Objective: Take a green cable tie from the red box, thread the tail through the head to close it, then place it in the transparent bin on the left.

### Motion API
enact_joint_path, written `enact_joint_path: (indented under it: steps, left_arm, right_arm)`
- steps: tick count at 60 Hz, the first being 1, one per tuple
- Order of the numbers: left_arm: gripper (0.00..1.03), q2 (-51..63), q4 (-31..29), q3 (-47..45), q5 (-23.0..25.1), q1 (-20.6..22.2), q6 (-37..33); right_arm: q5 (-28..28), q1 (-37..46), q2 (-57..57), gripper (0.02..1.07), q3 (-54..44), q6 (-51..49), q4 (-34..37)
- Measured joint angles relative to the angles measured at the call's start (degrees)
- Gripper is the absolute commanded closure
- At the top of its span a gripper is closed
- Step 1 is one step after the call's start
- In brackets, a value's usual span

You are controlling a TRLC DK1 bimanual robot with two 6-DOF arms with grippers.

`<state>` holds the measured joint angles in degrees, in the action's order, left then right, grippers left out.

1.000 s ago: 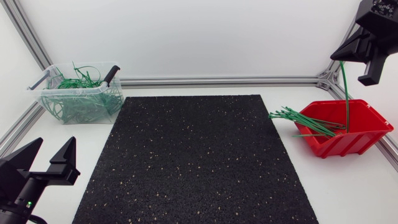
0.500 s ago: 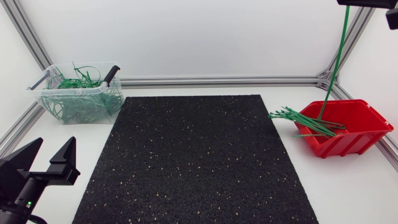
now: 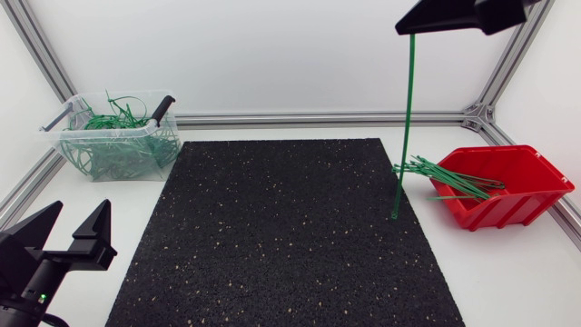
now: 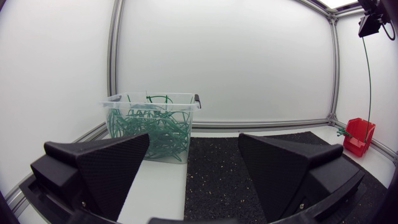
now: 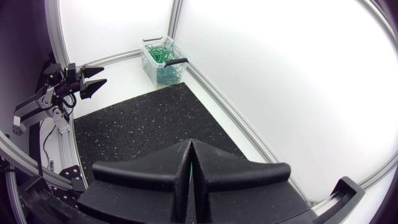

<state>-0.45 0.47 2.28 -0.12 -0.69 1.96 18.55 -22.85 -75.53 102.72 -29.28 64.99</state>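
Right end effector (image 3: pixel 413 27) clamped on green cable tie (image 3: pixel 405 127) that hung below it, left end effector (image 3: pixel 80 207) with fingers stood apart

You get no readable text or numbers here. The red box (image 3: pixel 508 209) and transparent bin (image 3: pixel 109 132) show no legible labels.

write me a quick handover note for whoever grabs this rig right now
Left gripper: open, empty, low beside the black mat's near left corner.
Right gripper: shut on one green cable tie, raised high; the tie hangs straight, not looped.
Red box at right holds spare ties; transparent bin at far left holds looped ties.
Done: tie picked from the box.
To do: thread tail through head, drop it in the bin.
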Motion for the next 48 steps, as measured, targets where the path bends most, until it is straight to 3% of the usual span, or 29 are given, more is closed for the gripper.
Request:
enact_joint_path:
  steps: [15, 26, 48]
  left_arm:
    - [0.04, 0.0, 0.0, 0.0, 0.0, 0.0, 0.0]
    - [0.04, 0.0, 0.0, 0.0, 0.0, 0.0, 0.0]
    - [0.04, 0.0, 0.0, 0.0, 0.0, 0.0, 0.0]
  right_arm:
    - [1.4, -5.2, -1.3, 1.01, -3.2, 8.6, -6.1]
    - [14.8, -5.1, -1.5, 1.01, -6.7, 19.3, -10.2]
    - [23.6, -4.8, -2.0, 1.01, -7.2, 30.6, -13.4]
